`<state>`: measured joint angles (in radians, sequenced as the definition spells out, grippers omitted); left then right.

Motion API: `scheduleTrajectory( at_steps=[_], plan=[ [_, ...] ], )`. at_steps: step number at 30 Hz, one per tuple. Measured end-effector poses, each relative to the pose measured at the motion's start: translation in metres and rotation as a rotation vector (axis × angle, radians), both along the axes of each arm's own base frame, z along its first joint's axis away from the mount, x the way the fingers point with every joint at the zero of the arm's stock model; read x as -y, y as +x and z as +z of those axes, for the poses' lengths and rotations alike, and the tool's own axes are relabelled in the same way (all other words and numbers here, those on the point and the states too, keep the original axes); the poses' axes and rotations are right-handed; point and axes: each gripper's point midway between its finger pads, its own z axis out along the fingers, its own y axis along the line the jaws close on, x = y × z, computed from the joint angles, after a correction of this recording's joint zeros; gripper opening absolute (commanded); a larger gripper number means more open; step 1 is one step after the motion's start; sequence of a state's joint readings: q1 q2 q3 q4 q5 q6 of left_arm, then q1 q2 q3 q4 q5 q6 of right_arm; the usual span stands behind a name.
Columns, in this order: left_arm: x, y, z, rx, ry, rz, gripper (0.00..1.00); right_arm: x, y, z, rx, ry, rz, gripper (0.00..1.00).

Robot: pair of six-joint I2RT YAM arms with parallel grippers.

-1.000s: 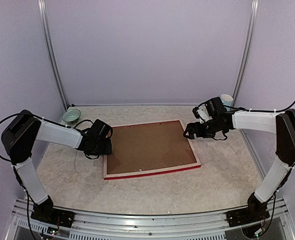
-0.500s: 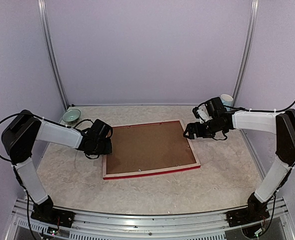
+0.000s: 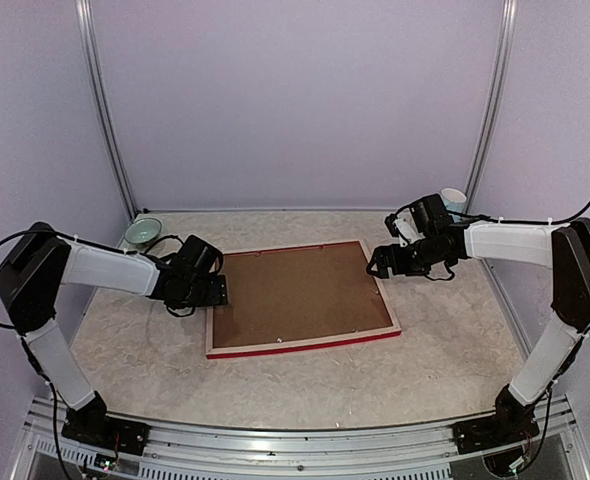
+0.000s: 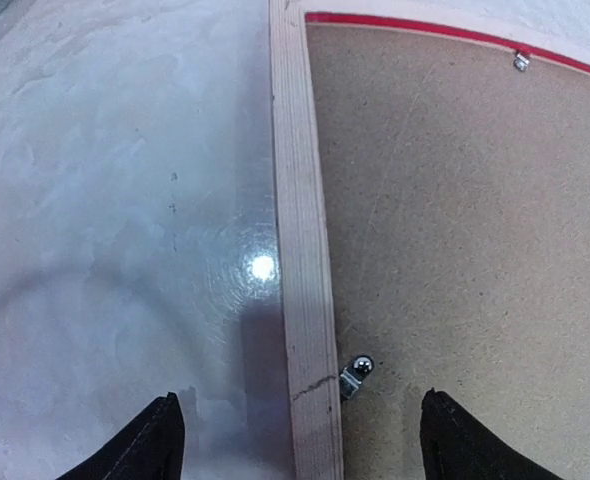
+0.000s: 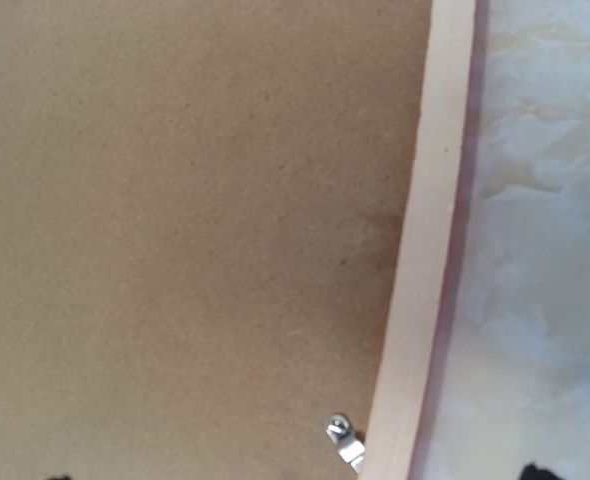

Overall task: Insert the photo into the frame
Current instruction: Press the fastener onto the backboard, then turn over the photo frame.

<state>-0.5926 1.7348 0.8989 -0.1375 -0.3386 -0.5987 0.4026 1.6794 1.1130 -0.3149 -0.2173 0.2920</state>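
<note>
The left hand [image 4: 300,445] gapes wide and empty astride the frame [image 4: 297,200] rail beneath it, right hand [image 3: 378,266] even wider and empty above the opposite rail, photo nowhere visible: one fingertip [image 4: 455,445] could snag the clip [image 4: 356,372] and skid the frame across the tabletop [image 4: 125,200].

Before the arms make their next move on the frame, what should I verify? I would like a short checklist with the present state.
1. Frame lies flat, back side up: ok.
2. Backing board sits inside the frame: ok.
3. Left gripper open, one finger on each side of the left rail: ok.
4. Right gripper open, above the right rail: ok.
5. Clip at the left rail turned onto the board: cannot tell.
6. Photo inside the frame: cannot tell, the board covers it.
</note>
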Motion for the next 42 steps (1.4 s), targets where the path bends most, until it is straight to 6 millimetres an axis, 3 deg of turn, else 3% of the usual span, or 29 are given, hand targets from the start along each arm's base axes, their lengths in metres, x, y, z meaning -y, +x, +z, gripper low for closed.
scheduleTrajectory(
  at_steps=[3, 10, 20, 28, 35, 42],
  plan=[
    [0.002, -0.002, 0.024, 0.049, -0.004, -0.004, 0.99, 0.0, 0.0, 0.0, 0.0, 0.0, 0.0, 0.98],
    [0.026, -0.009, 0.086, 0.193, -0.017, -0.099, 0.99, -0.001, -0.002, -0.005, 0.0, 0.007, 0.007, 0.99],
    [0.108, -0.041, 0.11, 0.275, 0.088, -0.434, 0.99, 0.002, -0.007, -0.008, -0.001, 0.005, 0.005, 0.99],
    [0.187, -0.078, 0.095, 0.294, 0.176, -0.731, 0.98, 0.006, -0.008, -0.003, 0.01, 0.001, -0.021, 0.99],
    [0.215, -0.102, 0.047, 0.215, 0.236, -0.929, 0.92, 0.015, -0.008, -0.004, -0.004, 0.018, -0.042, 0.99],
    [0.231, -0.11, 0.023, 0.161, 0.261, -1.043, 0.84, 0.014, -0.011, -0.006, -0.027, 0.048, -0.03, 0.99]
  ],
)
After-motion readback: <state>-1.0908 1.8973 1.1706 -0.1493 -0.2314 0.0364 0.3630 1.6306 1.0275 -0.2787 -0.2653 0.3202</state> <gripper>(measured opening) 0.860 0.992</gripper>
